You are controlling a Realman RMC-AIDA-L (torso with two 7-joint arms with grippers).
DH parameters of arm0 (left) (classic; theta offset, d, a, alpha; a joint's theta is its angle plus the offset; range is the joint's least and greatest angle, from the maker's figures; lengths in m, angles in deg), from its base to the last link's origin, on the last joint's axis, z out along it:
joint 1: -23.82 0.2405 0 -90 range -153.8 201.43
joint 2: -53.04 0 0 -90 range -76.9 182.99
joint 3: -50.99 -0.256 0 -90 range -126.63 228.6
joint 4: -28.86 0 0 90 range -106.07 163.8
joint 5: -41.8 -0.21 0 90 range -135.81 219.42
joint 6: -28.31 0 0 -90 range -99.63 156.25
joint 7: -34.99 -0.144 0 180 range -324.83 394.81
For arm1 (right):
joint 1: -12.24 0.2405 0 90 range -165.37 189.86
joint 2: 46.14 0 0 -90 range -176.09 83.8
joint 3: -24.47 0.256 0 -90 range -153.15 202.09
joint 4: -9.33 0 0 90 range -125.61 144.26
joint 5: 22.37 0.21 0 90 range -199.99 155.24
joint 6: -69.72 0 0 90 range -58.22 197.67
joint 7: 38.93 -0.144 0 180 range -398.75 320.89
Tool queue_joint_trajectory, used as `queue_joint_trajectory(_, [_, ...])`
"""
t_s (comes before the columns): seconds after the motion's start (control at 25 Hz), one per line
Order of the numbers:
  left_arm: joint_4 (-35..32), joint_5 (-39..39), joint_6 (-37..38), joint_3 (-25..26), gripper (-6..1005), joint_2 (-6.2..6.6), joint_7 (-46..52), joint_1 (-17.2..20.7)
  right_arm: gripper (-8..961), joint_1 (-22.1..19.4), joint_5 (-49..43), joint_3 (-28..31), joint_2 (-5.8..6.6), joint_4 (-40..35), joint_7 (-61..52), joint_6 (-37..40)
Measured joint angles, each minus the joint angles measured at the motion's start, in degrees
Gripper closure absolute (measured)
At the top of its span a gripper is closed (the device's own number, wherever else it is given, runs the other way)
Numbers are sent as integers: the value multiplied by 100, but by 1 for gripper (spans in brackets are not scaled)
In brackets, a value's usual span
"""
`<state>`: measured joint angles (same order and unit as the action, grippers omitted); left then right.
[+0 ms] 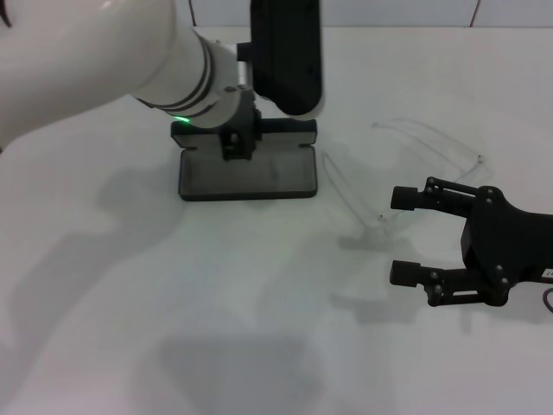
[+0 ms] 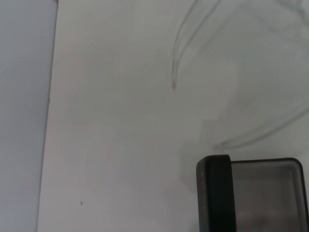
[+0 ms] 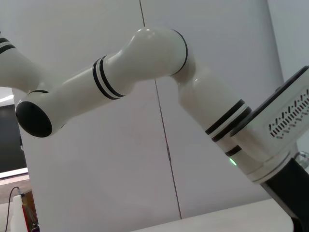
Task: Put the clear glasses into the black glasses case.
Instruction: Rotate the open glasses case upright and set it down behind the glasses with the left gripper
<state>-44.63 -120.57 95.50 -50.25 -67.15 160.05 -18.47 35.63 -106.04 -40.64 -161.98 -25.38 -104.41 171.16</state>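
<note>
Right claw (image 1: 399, 235) wide open, empty, held high above bench; glasses (image 1: 406, 177) on bench (image 1: 173, 328). Left claw (image 1: 235, 143) over open case (image 1: 246, 173) — grip can't tell. Glasses likely light, slick, flexy — take the front frame, not the thin arms.

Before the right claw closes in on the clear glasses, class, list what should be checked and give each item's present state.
1. Black glasses case open, lining exposed: ok.
2. Case held steady: the left claw is down at the case's hinge edge; actual grip cannot tell.
3. Clear glasses free on the table, beside the case and not in it: ok.
4. Right claw open with fingers pointing down at the glasses: not ok, they point level.
5. Right claw lined up on the frame: not ok, it sits apart from the glasses, nearer the robot.
6. Path from glasses to case: the left arm hangs over the case's far edge; clearance cannot tell.
</note>
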Motion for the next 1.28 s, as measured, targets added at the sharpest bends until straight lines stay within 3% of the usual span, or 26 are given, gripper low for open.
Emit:
queue_joint_trajectory(0.4, [87, 26, -39, -329, 771, -5, 515, -277, 83, -60, 105, 38, 2, -4, 43, 128])
queue_joint_trajectory(1.0, [-70, 37, -144, -296, 759, 0, 945, -255, 84, -121, 202, 40, 15, 0, 157, 150])
queue_joint_trajectory(1.16, [-251, 294, -146, -160, 593, 2, 941, -127, 84, -137, 202, 42, 17, 0, 158, 150])
queue_joint_trajectory(1.28, [-655, 1131, -130, 366, 535, 29, 610, 148, 84, -154, 216, 61, 27, 0, 127, 149])
